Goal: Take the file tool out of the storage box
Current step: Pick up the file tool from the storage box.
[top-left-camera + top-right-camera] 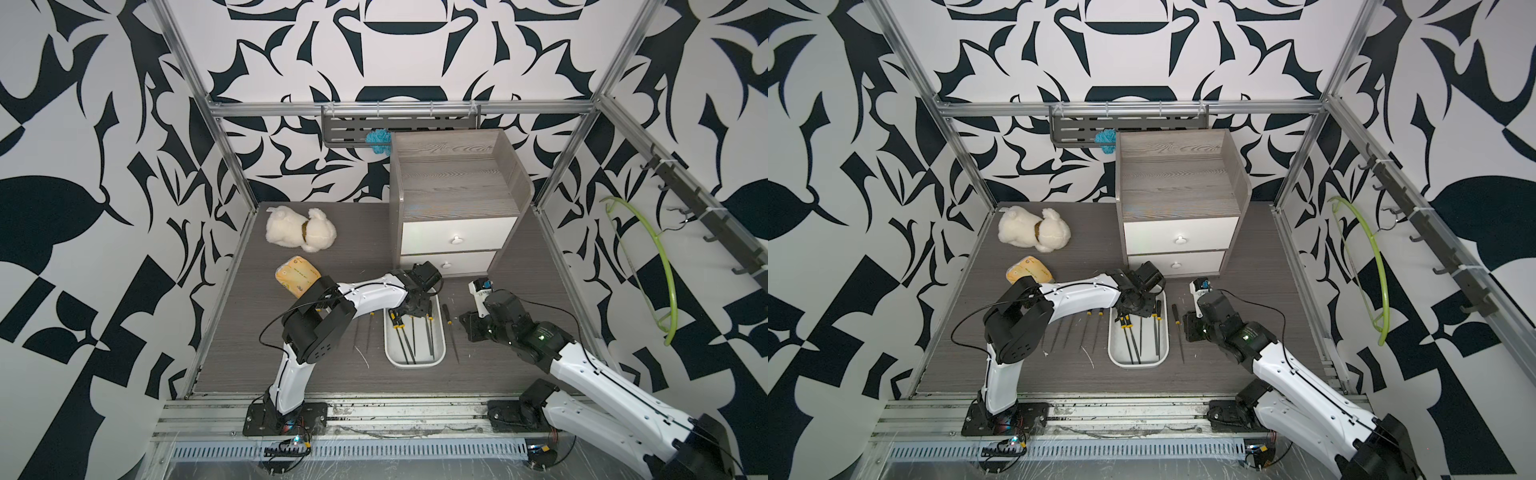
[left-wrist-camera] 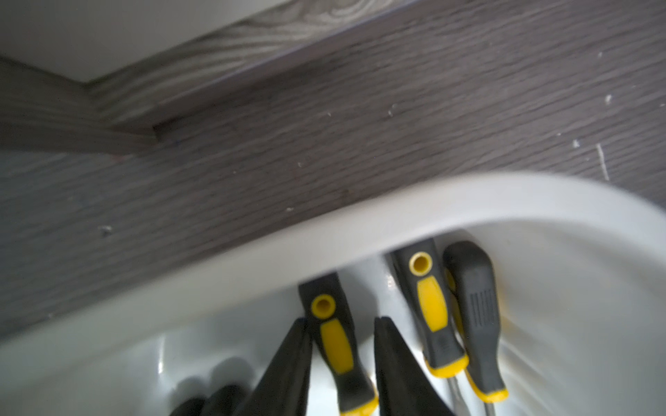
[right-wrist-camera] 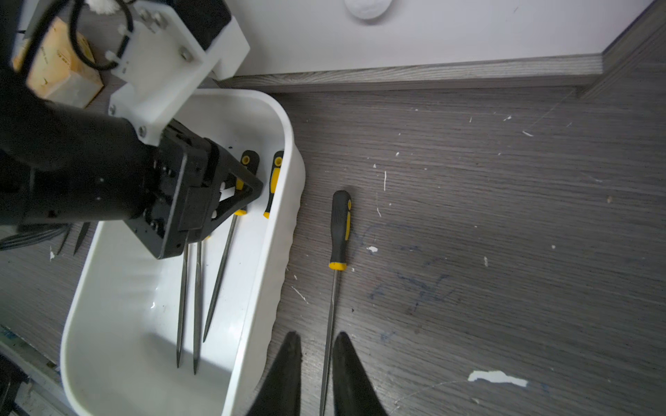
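**A:** Why dip the left gripper (image 2: 341, 320) so deep into the tray (image 3: 119, 306)? Going for the fat handle, guessing, easier to pinch than a skinny blade.

**B:** Yep. Straddles one file (image 2: 338, 345) by the handle at the tray's far end, a finger on each side. Can't tell if squeezing yet. Right gripper (image 3: 318, 336): slightly apart, empty, hovering over a loose file (image 3: 338, 230) on the table (image 3: 504, 216).

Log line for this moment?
left pincer: open, straddling file handle in storage box | right pincer: open, over loose file on table
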Robot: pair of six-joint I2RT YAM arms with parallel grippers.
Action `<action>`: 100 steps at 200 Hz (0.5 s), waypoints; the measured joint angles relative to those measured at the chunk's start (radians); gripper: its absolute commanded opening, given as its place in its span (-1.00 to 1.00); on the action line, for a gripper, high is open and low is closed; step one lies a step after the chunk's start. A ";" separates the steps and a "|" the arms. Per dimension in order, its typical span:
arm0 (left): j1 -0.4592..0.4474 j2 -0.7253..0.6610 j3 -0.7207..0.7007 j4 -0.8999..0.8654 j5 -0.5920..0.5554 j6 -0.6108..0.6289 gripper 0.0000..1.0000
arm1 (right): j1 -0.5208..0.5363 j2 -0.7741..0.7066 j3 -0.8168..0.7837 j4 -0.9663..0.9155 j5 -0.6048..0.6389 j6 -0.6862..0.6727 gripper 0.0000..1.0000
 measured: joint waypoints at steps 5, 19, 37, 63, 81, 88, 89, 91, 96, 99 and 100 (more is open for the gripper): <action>0.000 0.000 -0.002 0.002 0.000 0.002 -0.56 | 0.000 -0.002 -0.001 0.000 -0.001 0.000 -0.57; 0.000 -0.003 -0.011 0.016 0.000 -0.002 -0.77 | 0.000 -0.004 -0.005 0.003 -0.001 0.000 -0.55; 0.000 -0.010 -0.022 0.032 0.005 -0.001 -0.75 | 0.000 -0.004 -0.006 0.003 -0.001 0.000 -0.55; 0.000 -0.013 -0.028 0.045 0.012 -0.002 -0.72 | 0.000 -0.003 -0.006 0.006 -0.002 0.000 -0.55; 0.000 -0.032 -0.054 0.068 0.016 -0.002 -0.75 | 0.000 -0.005 -0.006 0.008 -0.002 0.000 -0.54; 0.000 -0.048 -0.076 0.078 0.019 -0.002 -0.76 | 0.000 -0.006 -0.006 0.009 -0.002 0.000 -0.54; 0.000 -0.050 -0.079 0.080 0.019 -0.002 -0.76 | 0.000 -0.007 -0.007 0.010 -0.002 0.000 -0.54; 0.000 -0.057 -0.085 0.082 0.019 -0.002 -0.76 | 0.000 -0.008 -0.007 0.010 -0.002 0.000 -0.54; 0.000 -0.072 -0.100 0.083 0.019 -0.002 -0.75 | 0.000 -0.011 -0.008 0.012 -0.002 0.000 -0.54; 0.000 -0.079 -0.105 0.082 0.019 -0.002 -0.76 | 0.000 -0.014 -0.009 0.013 -0.002 0.000 -0.54; 0.000 -0.085 -0.108 0.082 0.019 -0.002 -0.76 | 0.000 -0.016 -0.009 0.013 -0.002 0.000 -0.54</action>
